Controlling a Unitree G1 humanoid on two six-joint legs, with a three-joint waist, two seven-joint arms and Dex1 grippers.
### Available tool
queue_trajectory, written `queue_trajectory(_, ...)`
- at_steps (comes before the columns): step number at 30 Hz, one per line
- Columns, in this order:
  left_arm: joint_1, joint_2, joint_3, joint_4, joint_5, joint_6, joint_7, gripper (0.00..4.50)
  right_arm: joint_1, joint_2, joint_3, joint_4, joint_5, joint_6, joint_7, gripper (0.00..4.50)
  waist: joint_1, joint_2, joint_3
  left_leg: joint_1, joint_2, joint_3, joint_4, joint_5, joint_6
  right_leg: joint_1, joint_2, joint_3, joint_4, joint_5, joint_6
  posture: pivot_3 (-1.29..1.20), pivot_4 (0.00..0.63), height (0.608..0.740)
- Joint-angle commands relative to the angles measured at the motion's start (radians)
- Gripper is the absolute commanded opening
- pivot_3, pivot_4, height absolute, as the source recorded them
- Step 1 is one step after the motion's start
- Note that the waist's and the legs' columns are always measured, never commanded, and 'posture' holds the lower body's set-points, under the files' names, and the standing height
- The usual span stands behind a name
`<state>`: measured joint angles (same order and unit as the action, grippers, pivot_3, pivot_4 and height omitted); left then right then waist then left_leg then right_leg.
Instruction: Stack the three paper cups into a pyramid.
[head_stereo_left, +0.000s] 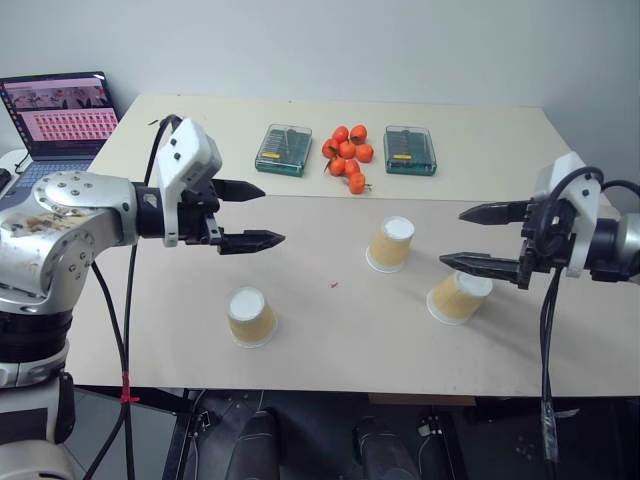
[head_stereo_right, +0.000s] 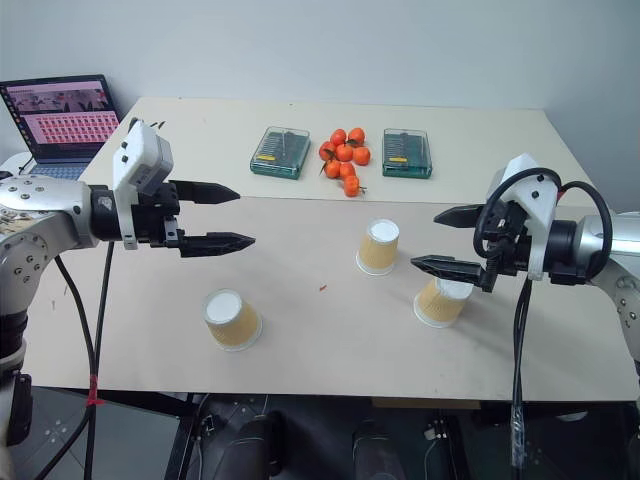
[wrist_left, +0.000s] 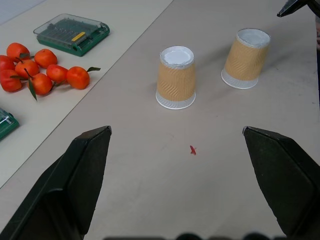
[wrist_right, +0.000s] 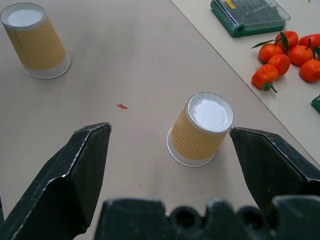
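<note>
Three small tapered yellow-tan paper cups stand upside down and apart on the beige surface (head_stereo_left: 150, 330): one near the left front (head_stereo_left: 251, 316), one at centre (head_stereo_left: 391, 243), one right of it (head_stereo_left: 458, 296). Left gripper (head_stereo_left: 250, 215) and right gripper (head_stereo_left: 478, 238) hover above with fingers spread, holding nothing; right lower finger overlaps the right cup.

laptop screen (head_stereo_left: 62, 108): rows of tiny pink thumbnails, no text legible
left green case (head_stereo_left: 283, 150): yellow label strip, print too small to read
right green case (head_stereo_left: 410, 150): yellow label strip, unreadable
paper cups (head_stereo_left: 391, 243): wavy pattern, no text
tabletop (head_stereo_left: 330, 330): a small red mark, no signs
</note>
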<state>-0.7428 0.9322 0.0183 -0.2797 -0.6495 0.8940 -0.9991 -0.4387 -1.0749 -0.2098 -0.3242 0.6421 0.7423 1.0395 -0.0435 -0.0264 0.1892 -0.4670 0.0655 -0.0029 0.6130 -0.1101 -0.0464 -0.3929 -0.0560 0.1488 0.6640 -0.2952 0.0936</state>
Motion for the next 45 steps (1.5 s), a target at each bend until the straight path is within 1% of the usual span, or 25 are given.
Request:
queue_trajectory(1, -0.001, -0.022, 0.006, -0.007, 0.037, -0.061, 0.024, 4.50, -0.030, 0.006, -0.011, -0.012, -0.003, -0.014, -0.016, 4.45, 0.000, 0.000, 0.000, 0.000, 0.000, 0.000, 0.000, 0.000, 0.000, 0.000, 0.000, 0.000, 0.000, 0.000, 0.000, 0.00, 0.150, 0.732)
queue_trajectory(3, -0.036, -0.093, 0.031, 0.022, 0.023, -0.060, 0.084, 4.50, -0.036, 0.022, -0.012, -0.019, 0.003, 0.002, -0.045, 4.45, 0.001, 0.000, 0.000, 0.000, 0.000, 0.000, 0.000, 0.000, 0.000, 0.001, 0.000, 0.000, 0.000, 0.000, 0.000, 0.00, 0.150, 0.732)
queue_trajectory(5, -0.063, -0.137, 0.044, 0.036, 0.012, -0.049, 0.115, 4.50, -0.025, 0.027, -0.016, -0.027, -0.002, 0.008, -0.062, 4.45, 0.004, 0.000, 0.000, 0.000, 0.000, -0.001, 0.001, 0.000, 0.000, 0.001, 0.000, 0.000, 0.000, 0.000, 0.000, 0.00, 0.150, 0.732)
queue_trajectory(8, -0.074, -0.162, 0.044, 0.043, 0.004, -0.032, 0.127, 4.50, -0.010, 0.016, -0.028, -0.017, -0.022, 0.005, -0.078, 4.45, 0.004, 0.000, 0.000, -0.001, 0.000, -0.001, 0.001, 0.000, 0.000, 0.001, 0.000, -0.001, 0.000, 0.000, 0.000, 0.00, 0.150, 0.732)
queue_trajectory(12, -0.070, -0.184, 0.035, 0.019, -0.041, 0.000, 0.117, 4.50, 0.044, -0.039, -0.048, 0.016, -0.067, -0.018, -0.048, 4.45, 0.005, 0.000, 0.000, -0.001, 0.000, -0.001, 0.000, 0.000, 0.000, 0.001, 0.000, -0.001, 0.000, 0.000, 0.000, 0.00, 0.150, 0.732)
queue_trajectory(16, -0.066, -0.178, 0.024, 0.003, -0.057, 0.012, 0.095, 4.50, 0.069, -0.056, -0.053, 0.053, -0.088, -0.041, -0.030, 4.45, 0.003, 0.000, 0.000, -0.001, -0.001, -0.001, 0.000, 0.000, 0.000, 0.001, 0.000, -0.001, 0.000, 0.000, 0.000, 0.00, 0.150, 0.732)
queue_trajectory(19, -0.048, -0.166, 0.012, -0.012, -0.057, 0.007, 0.079, 4.50, 0.114, -0.081, -0.080, 0.093, -0.112, -0.057, -0.008, 4.45, 0.000, 0.000, 0.000, 0.000, -0.001, -0.001, 0.000, 0.000, 0.000, 0.001, 0.000, -0.001, 0.000, 0.000, 0.000, 0.00, 0.150, 0.732)
queue_trajectory(22, -0.040, -0.167, 0.001, -0.004, -0.043, -0.006, 0.073, 4.50, 0.198, -0.088, -0.155, 0.097, -0.115, -0.063, 0.012, 4.45, 0.002, 0.000, 0.000, 0.000, -0.001, -0.001, 0.000, 0.000, 0.000, 0.001, 0.000, -0.001, 0.000, 0.000, 0.000, 0.00, 0.150, 0.732)
queue_trajectory(26, -0.046, -0.161, -0.033, 0.010, -0.005, -0.023, 0.064, 4.50, 0.249, -0.076, -0.176, 0.069, -0.082, -0.033, 0.030, 4.45, 0.001, 0.000, 0.000, 0.000, -0.001, -0.001, 0.001, 0.000, 0.000, 0.002, 0.000, -0.001, 0.000, 0.000, 0.000, 0.00, 0.150, 0.732)
queue_trajectory(33, -0.055, -0.160, -0.040, 0.009, -0.002, -0.016, 0.055, 4.50, 0.346, -0.015, -0.169, 0.088, -0.115, -0.079, 0.019, 4.45, 0.000, -0.001, 0.000, 0.002, -0.001, -0.002, 0.001, 0.000, 0.000, 0.004, 0.000, -0.001, 0.000, 0.000, 0.001, 0.00, 0.150, 0.732)
queue_trajectory(38, -0.065, -0.162, -0.036, 0.012, 0.005, -0.014, 0.056, 4.50, 0.317, 0.006, -0.133, 0.135, -0.130, -0.096, 0.016, 4.45, -0.002, -0.001, 0.000, 0.002, -0.001, -0.002, 0.001, 0.000, 0.000, 0.004, 0.000, -0.001, 0.000, 0.000, 0.001, 0.00, 0.150, 0.732)
queue_trajectory(45, -0.070, -0.150, -0.022, 0.007, 0.013, -0.010, 0.064, 4.50, 0.212, 0.053, -0.018, 0.207, -0.167, -0.122, 0.015, 4.45, -0.003, -0.001, 0.000, 0.002, -0.001, -0.002, 0.001, 0.000, 0.000, 0.004, 0.000, -0.001, 0.000, 0.000, 0.001, 0.00, 0.150, 0.732)
